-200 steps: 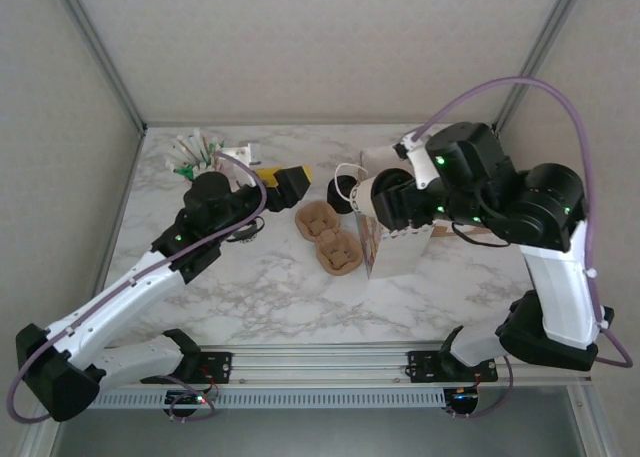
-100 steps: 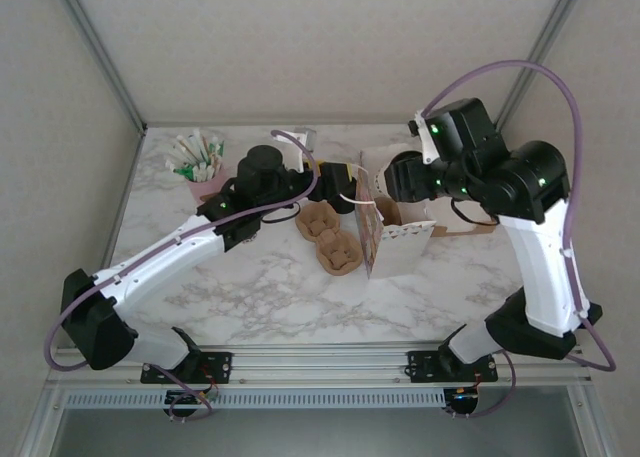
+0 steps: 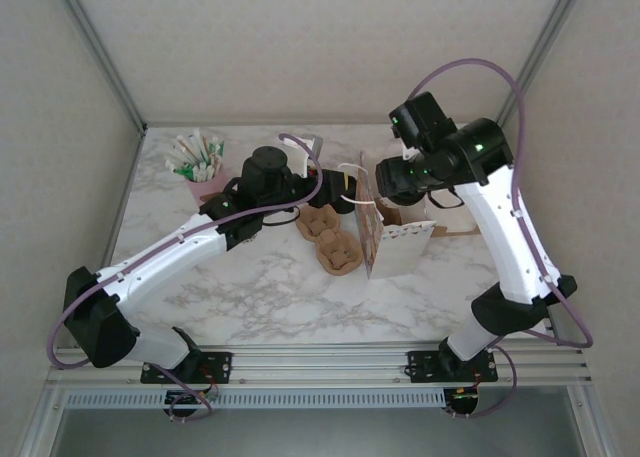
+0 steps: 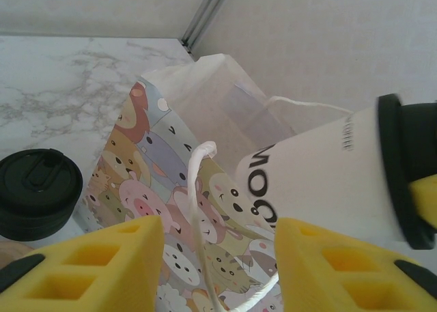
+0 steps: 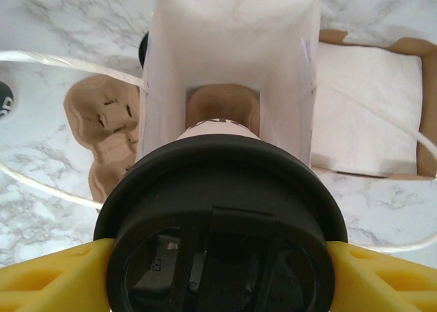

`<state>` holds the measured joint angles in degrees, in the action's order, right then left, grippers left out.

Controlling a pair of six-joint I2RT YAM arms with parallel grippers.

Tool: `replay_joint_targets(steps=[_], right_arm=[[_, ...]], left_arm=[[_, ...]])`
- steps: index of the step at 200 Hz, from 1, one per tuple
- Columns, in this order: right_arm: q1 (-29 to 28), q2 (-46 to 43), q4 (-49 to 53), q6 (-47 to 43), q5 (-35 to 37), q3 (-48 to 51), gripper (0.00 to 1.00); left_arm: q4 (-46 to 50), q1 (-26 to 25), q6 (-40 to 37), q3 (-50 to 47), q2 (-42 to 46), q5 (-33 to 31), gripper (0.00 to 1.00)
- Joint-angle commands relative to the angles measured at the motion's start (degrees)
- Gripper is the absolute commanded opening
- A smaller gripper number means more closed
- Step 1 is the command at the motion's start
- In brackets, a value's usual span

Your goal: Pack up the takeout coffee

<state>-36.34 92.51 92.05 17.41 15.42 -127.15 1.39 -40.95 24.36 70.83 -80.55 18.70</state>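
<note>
Left end effector [image 4: 218,254] nearer paper bag [image 4: 205,100]; black-lidded takeout coffee [image 4: 321,182] above.

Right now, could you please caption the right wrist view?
Right end effector holds the lidded coffee above the open bag.

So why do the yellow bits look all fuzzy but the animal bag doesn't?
Left wrist view: the yellow fingers sit right by the lens, so they blur; the animal bag is sharper. Right wrist view: the takeout coffee is close and a bit soft too. Top view: even, soft light.
</note>
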Motion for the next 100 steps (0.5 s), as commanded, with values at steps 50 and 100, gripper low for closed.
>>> replay_joint_targets(steps=[50, 100], right_arm=[[1.7, 2.37, 10.94, 1.47, -0.76, 4.57, 0.75], [2.28, 4.75, 10.1, 1.06, -2.73, 6.58, 0.75]], left_arm=[[-1.29, -0.44, -1.37, -0.16, 0.35, 2.52, 0.47], [-0.68, -0.43, -2.05, 0.06, 0.33, 2.68, 0.47]])
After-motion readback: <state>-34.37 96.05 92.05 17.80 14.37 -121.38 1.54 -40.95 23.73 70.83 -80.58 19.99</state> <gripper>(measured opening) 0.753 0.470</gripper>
